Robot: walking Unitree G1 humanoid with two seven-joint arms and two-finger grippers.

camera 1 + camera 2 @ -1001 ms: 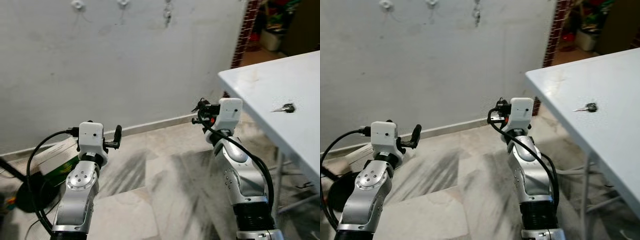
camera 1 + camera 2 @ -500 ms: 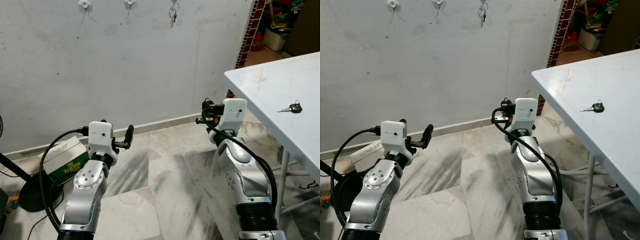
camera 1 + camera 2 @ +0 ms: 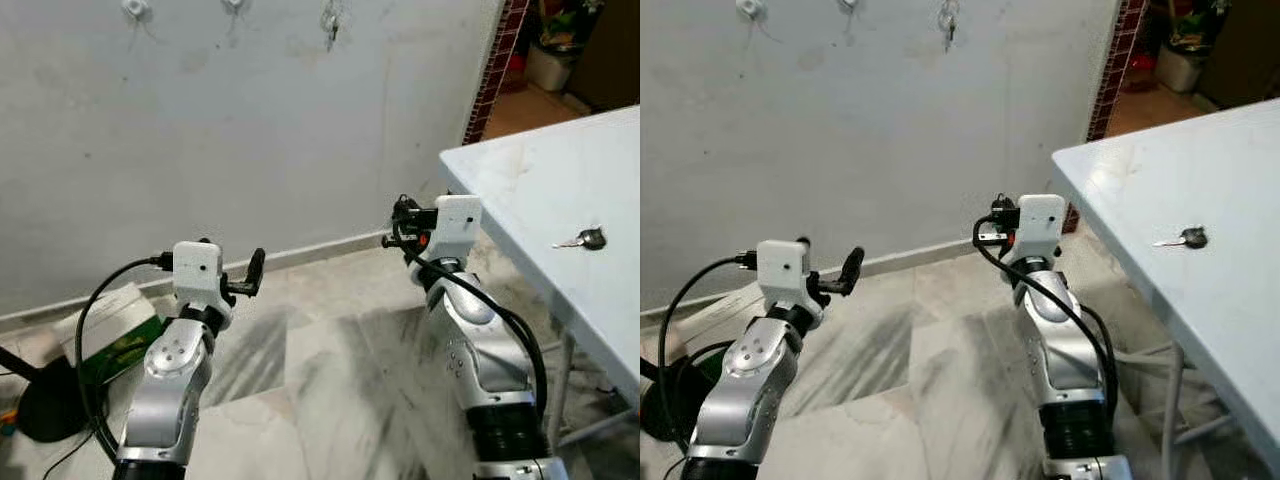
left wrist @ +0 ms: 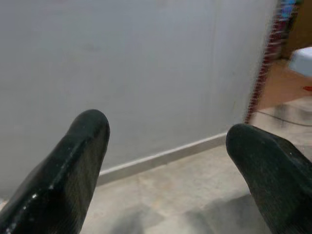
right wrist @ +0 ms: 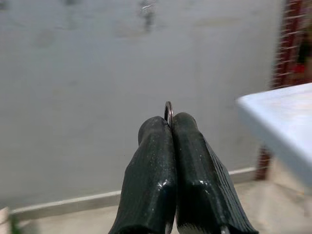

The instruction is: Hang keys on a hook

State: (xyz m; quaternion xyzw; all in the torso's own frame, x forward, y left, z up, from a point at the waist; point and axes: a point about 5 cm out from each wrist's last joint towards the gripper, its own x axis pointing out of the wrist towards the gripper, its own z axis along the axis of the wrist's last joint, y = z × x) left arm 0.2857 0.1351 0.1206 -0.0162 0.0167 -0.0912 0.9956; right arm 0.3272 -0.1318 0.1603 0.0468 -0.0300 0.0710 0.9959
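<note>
Metal key ring [image 5: 168,110] pinched in right end effector [image 5: 170,127].

A matt, pale grey plastered wall [image 3: 250,130] with faint scuffs and stains. The floor [image 3: 320,390] is polished stone tile, grey-veined, with a soft sheen. The worktop [image 3: 1200,190] is smooth white with a light gloss and some smudges. A key [image 3: 1183,238] on it has a bright metal blade and a dark plastic-looking head. Both arms have brushed silver metal casings and white plastic wrist housings. The right claw [image 5: 168,122] has black rubbery fingers [image 5: 146,170] with a fine stippled grain and slight shine, pressed around a thin shiny metal ring [image 5: 168,109]. The left claw [image 4: 165,146] has the same grainy black fingers. A cardboard box [image 3: 115,325] has a glossy green printed side.
</note>
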